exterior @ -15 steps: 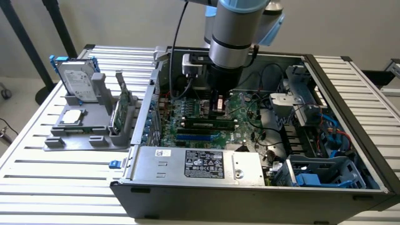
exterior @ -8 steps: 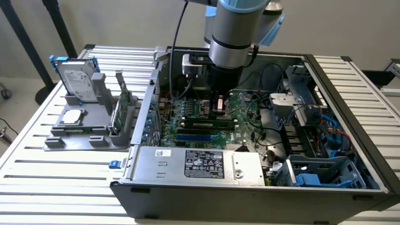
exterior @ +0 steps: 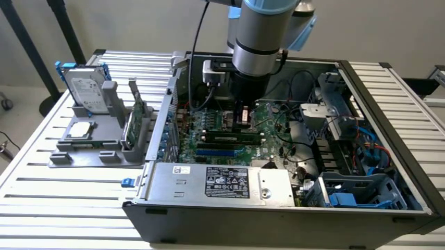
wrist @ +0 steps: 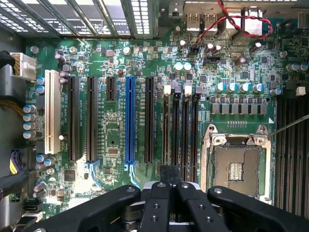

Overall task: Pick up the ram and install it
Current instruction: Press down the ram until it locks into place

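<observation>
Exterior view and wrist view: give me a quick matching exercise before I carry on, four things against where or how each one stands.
Things:
1. hard drive
2. power supply
3. end effector
4. blue drive cage

Place or state:
A. shut, over the motherboard
B. upright in the grey holder, at the exterior view's left
C. in the case's near corner, at the exterior view's right
D. along the case's near edge, label facing up

Pairs: 1-B, 2-D, 3-A, 4-C
</observation>
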Controlling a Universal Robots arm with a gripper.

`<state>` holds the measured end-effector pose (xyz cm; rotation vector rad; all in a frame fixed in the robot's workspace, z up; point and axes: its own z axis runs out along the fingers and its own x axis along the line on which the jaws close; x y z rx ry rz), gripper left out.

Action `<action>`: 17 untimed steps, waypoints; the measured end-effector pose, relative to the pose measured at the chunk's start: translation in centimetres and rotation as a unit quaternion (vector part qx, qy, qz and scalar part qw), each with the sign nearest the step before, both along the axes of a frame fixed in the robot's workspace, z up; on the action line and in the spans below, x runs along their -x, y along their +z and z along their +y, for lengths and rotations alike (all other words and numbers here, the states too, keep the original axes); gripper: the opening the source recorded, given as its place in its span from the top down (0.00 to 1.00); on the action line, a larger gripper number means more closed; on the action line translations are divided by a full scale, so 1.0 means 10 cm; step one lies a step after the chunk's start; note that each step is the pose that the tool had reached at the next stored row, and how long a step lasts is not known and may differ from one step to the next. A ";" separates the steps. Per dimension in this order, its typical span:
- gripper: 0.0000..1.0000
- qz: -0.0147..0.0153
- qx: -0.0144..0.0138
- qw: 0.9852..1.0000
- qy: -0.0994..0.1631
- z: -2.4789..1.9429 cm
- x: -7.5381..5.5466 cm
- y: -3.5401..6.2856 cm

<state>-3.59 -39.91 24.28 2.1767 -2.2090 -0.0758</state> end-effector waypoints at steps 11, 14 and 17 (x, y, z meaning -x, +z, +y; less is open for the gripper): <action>0.89 -0.012 -0.002 1.000 0.000 0.000 0.05 -0.055; 0.89 -0.013 -0.002 1.000 0.000 -0.001 0.05 -0.079; 0.89 -0.013 -0.002 1.000 0.000 0.000 0.06 -0.098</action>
